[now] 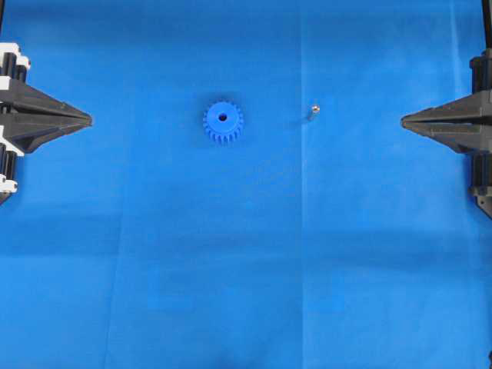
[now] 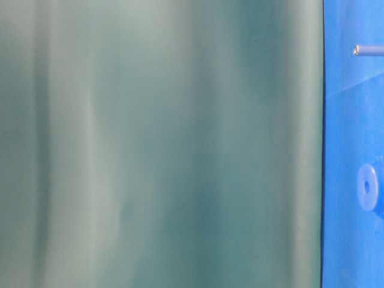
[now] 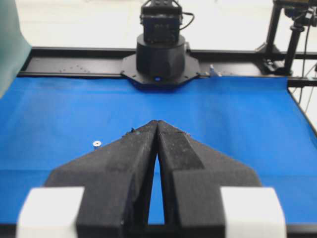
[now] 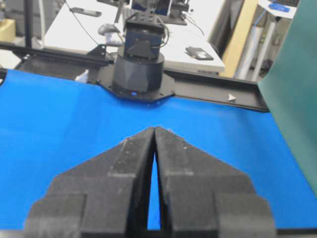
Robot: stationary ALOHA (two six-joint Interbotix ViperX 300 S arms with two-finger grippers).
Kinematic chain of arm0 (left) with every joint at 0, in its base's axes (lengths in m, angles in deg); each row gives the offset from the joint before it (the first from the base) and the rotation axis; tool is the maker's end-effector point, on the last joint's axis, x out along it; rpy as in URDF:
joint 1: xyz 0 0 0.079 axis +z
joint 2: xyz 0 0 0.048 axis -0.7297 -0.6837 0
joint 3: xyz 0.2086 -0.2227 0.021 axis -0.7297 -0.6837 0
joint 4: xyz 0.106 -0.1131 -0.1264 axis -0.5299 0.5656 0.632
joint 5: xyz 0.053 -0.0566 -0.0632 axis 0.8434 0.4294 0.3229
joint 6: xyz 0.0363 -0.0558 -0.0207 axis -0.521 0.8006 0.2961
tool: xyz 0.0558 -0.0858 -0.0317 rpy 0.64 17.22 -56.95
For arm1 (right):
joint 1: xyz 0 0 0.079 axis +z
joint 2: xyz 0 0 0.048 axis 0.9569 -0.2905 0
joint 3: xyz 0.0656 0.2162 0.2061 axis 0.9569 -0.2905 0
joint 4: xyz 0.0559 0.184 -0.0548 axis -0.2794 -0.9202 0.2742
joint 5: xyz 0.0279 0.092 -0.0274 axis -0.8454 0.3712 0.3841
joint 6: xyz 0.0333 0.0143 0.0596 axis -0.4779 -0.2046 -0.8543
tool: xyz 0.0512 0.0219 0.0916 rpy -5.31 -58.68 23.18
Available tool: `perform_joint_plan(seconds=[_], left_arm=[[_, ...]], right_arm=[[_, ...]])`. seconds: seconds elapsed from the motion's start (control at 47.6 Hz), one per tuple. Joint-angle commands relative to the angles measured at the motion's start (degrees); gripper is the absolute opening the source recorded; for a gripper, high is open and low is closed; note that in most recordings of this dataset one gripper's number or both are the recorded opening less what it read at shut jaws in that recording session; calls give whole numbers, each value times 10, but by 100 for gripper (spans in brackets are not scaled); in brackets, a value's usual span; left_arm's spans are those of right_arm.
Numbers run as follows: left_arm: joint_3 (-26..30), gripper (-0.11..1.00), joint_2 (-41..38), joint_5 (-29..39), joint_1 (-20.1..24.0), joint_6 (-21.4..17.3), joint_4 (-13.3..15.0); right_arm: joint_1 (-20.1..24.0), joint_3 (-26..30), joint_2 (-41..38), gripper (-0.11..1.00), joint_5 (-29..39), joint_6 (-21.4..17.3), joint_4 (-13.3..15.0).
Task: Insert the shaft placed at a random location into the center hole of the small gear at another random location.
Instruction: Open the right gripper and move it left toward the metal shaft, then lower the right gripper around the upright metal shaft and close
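From my left wrist camera, the left gripper (image 3: 157,122) fills the foreground with its two black fingers pressed together at the tips, nothing between them. Just past those tips and off to their left, the shaft (image 3: 96,144) stands on the blue cloth (image 3: 247,124) as a tiny silvery dot, well apart from the fingers. Farther on, straight ahead, I see the black base of the opposite arm (image 3: 159,54) at the far edge of the cloth.

My right wrist camera shows the right gripper (image 4: 154,129) likewise closed tip to tip and holding nothing. Neither the gear nor the pin appears ahead of it there; only bare cloth and the other arm's base (image 4: 138,64) beyond.

Overhead, I place things better. The left gripper (image 1: 89,120) points in from the left edge, the right gripper (image 1: 403,120) from the right edge, both clear of the parts. The small gear (image 1: 223,122) lies flat between them, nearer the left gripper's tip, its center hole (image 1: 223,118) facing up and unfilled. The shaft (image 1: 314,110) sits between the gear and the right gripper's tip, apart from both and slightly closer to the gear.

The table-level view is mostly a green sheet (image 2: 162,144); at its right edge I catch the shaft (image 2: 366,51) and part of the gear (image 2: 368,187).
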State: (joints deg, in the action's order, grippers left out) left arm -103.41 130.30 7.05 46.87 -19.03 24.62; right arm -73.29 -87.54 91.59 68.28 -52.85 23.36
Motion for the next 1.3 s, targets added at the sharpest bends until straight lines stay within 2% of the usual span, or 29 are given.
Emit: perform_joint_plan(seconds=[0.0, 0.105, 0.231, 0.441, 0.588, 0.693, 0.756, 0.966, 1.008, 1.134, 1.281], left_arm=[[10, 0, -2, 7, 1, 6, -1], [9, 0, 4, 11, 1, 6, -1], [9, 0, 7, 11, 1, 6, -1], [8, 0, 8, 11, 1, 6, -1], [8, 0, 8, 11, 1, 6, -2], [7, 0, 8, 11, 1, 6, -1], [7, 0, 8, 12, 2, 6, -2], [7, 0, 10, 19, 9, 6, -1], [7, 0, 11, 19, 11, 7, -1], [5, 0, 12, 20, 12, 7, -1], [4, 0, 14, 22, 12, 7, -1]], right_arm=[[3, 12, -7, 0, -3, 4, 3], [2, 18, -12, -5, 1, 4, 3], [-8, 18, -24, -6, 2, 3, 1], [-59, 13, -60, -6, -13, -2, -6], [-88, 10, -113, -4, -33, -2, -16], [-101, 11, -168, 8, -55, -3, -21], [-108, 11, -203, 23, -69, -3, -29], [-117, 20, -332, 83, -128, -2, -45], [-120, 21, -362, 86, -142, -2, -50], [-126, 25, -426, 76, -178, -2, -68], [-126, 32, -497, 77, -223, -2, -78]])
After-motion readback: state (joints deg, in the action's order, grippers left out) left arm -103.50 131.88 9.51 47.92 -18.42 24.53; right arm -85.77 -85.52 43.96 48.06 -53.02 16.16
